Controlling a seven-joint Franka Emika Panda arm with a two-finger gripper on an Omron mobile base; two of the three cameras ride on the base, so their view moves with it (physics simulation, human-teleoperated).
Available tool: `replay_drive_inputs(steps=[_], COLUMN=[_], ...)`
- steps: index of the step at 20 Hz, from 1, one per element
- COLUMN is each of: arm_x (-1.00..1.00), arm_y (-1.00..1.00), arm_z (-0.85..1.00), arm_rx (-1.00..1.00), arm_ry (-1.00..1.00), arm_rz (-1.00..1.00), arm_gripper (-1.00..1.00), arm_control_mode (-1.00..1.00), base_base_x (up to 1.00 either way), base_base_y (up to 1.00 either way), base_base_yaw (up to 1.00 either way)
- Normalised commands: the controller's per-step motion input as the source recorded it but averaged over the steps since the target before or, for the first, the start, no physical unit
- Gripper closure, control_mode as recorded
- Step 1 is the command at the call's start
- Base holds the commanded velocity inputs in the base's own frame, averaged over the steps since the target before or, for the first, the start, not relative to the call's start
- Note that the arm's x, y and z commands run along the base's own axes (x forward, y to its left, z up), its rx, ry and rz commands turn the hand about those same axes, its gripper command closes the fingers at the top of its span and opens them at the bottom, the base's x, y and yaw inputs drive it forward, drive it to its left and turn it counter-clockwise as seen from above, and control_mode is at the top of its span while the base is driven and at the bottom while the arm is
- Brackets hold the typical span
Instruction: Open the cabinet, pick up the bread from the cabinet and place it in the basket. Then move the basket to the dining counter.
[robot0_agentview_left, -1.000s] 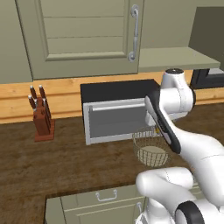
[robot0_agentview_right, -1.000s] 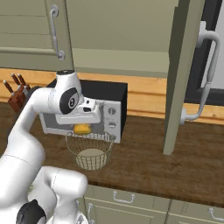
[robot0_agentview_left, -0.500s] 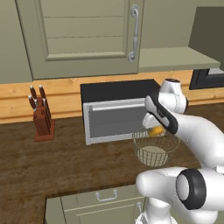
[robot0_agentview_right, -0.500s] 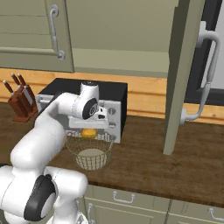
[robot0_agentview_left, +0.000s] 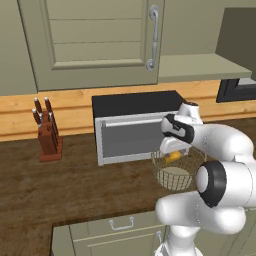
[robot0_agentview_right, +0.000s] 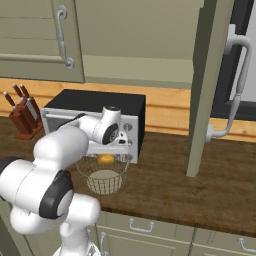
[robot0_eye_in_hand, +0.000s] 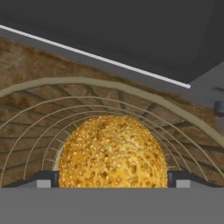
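Golden bread (robot0_eye_in_hand: 113, 151) sits between the gripper's (robot0_eye_in_hand: 113, 178) widely spread fingertips (robot0_eye_in_hand: 43, 179), seemingly still pinched, just above the wire basket (robot0_agentview_left: 176, 170) beside the toaster oven (robot0_agentview_left: 132, 126).

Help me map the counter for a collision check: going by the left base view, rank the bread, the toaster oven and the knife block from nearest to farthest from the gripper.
1. The bread, right at the gripper, over the basket.
2. The toaster oven, just behind and left of it.
3. The knife block, far left on the counter.
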Motion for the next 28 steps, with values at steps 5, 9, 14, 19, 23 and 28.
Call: replay_drive_inputs(steps=[5,9,14,19,23,28], arm_x=[0.0,0.0,0.0,-0.07,-0.21,-0.55], arm_y=[0.09,0.11,0.03,0.0,0.0,0.0], arm_z=[-0.11,0.0,0.0,0.0,0.0,0.03], arm_rx=[0.0,0.0,0.0,0.0,0.0,0.0], arm_ry=[0.03,0.06,0.02,0.0,-0.05,-0.1], arm_rz=[0.0,0.0,0.0,0.0,0.0,-0.07], arm_gripper=[-1.0,-1.0,-1.0,-1.0,-1.0,-1.0], arm_control_mode=[-1.0,-1.0,-1.0,-1.0,-1.0,-1.0], base_base_x=[0.0,0.0,0.0,0.0,0.0,0.0], base_base_y=[0.0,0.0,0.0,0.0,0.0,0.0], base_base_yaw=[0.0,0.0,0.0,0.0,0.0,0.0])
